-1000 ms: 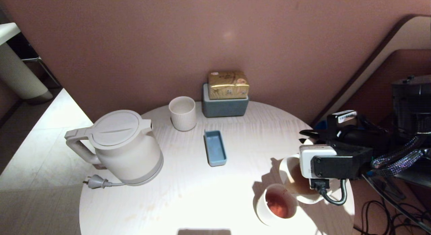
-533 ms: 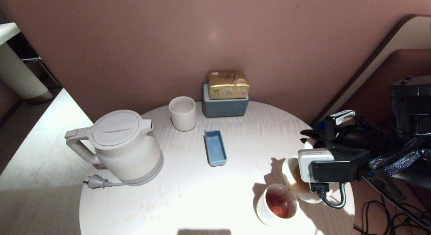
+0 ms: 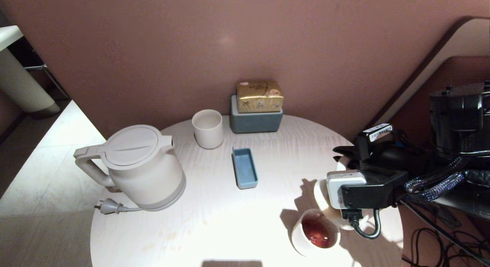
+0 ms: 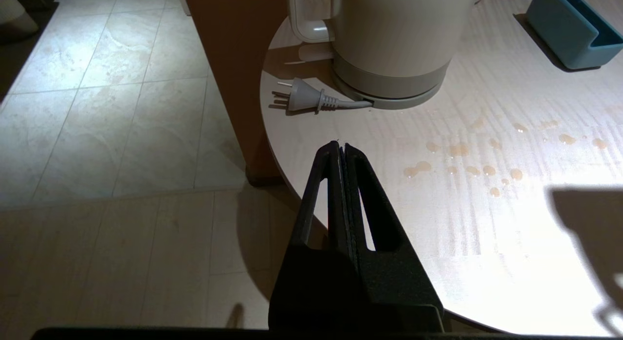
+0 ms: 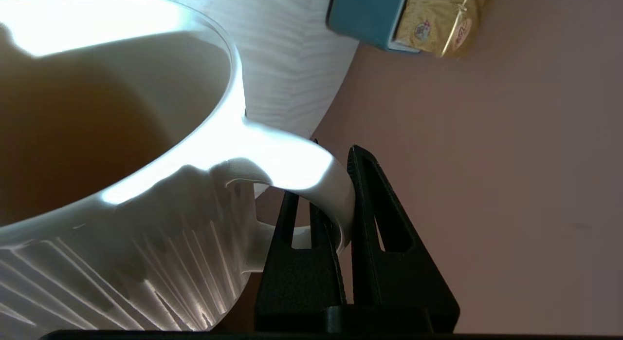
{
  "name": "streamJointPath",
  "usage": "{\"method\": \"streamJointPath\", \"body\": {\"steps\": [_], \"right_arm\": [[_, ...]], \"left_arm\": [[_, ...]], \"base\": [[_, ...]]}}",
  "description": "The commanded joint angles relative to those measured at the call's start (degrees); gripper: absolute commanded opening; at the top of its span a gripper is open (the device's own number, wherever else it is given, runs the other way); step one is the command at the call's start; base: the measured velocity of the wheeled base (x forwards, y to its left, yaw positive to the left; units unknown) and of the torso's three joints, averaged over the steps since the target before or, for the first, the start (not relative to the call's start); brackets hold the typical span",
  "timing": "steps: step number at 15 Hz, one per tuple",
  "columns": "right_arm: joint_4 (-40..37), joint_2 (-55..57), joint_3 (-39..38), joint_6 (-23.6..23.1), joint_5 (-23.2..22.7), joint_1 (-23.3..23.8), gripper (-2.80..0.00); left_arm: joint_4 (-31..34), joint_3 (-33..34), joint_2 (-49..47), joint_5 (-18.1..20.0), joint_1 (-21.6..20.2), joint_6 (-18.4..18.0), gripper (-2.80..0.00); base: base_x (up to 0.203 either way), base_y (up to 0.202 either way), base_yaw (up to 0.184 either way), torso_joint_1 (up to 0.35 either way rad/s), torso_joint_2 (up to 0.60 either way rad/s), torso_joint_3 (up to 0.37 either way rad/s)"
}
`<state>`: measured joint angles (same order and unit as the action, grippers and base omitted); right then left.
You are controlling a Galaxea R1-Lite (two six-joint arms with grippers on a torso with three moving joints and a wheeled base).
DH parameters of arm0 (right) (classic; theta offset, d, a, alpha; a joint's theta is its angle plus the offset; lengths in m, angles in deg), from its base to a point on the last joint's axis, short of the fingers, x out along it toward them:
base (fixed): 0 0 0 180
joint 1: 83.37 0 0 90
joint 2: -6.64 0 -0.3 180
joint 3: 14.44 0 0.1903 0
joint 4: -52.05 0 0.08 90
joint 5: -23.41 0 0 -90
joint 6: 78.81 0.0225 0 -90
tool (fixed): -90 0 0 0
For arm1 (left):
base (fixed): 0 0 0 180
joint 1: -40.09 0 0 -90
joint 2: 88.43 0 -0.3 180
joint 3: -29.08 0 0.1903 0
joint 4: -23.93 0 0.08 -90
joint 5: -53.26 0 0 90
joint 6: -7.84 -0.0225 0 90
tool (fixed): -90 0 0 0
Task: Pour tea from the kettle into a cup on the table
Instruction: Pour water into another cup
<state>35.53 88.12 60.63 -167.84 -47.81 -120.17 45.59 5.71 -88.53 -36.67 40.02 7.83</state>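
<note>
The cream-white kettle (image 3: 141,167) (image 4: 394,38) stands upright with its lid closed at the left of the round white table (image 3: 229,221). The cup, a ribbed white mug (image 5: 146,194), is at the table's right edge, and only a sliver of it (image 3: 320,192) shows beside the wrist camera. Pale brown tea (image 5: 73,135) lies inside it. My right gripper (image 5: 336,150) (image 3: 338,154) is shut on the mug's loop handle. Whether the mug rests on the table is hidden. My left gripper (image 4: 339,146) hangs shut and empty by the table's front-left edge.
A smooth white cup (image 3: 316,232) holding red liquid stands just in front of the mug. A ribbed tumbler (image 3: 208,128), a blue tray (image 3: 244,168) and a grey box (image 3: 255,121) topped by a gold pack (image 3: 259,96) sit further back. The kettle's plug (image 3: 109,207) and spilled drops (image 4: 467,169) lie on the table.
My right arm has shifted left and toward the table's front with the mug in its grip, and its camera block now covers more of the mug. The kettle and left arm stayed still.
</note>
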Motion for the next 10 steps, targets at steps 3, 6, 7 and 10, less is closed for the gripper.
{"method": "streamJointPath", "body": {"steps": [3, 6, 7, 10], "right_arm": [[-1.1, 1.1, 1.2, -0.5, 2.9, -3.1, -2.8], [-1.3, 1.1, 1.8, -1.3, 4.7, -3.7, -2.8], [-1.3, 1.1, 1.8, -1.5, 5.1, -4.1, -2.8], [-1.9, 1.0, 1.9, -2.2, 6.0, -4.7, -2.8]], "left_arm": [[-0.1, 0.0, 0.0, 0.0, 0.0, 0.0, -2.8], [-0.1, 0.0, 0.0, 0.0, 0.0, 0.0, -2.8], [-0.1, 0.0, 0.0, 0.0, 0.0, 0.0, -2.8], [-0.1, 0.0, 0.0, 0.0, 0.0, 0.0, -2.8]], "base": [[0.0, 0.0, 0.0, 0.0, 0.0, 0.0], [0.0, 0.0, 0.0, 0.0, 0.0, 0.0], [0.0, 0.0, 0.0, 0.0, 0.0, 0.0], [0.0, 0.0, 0.0, 0.0, 0.0, 0.0]]}}
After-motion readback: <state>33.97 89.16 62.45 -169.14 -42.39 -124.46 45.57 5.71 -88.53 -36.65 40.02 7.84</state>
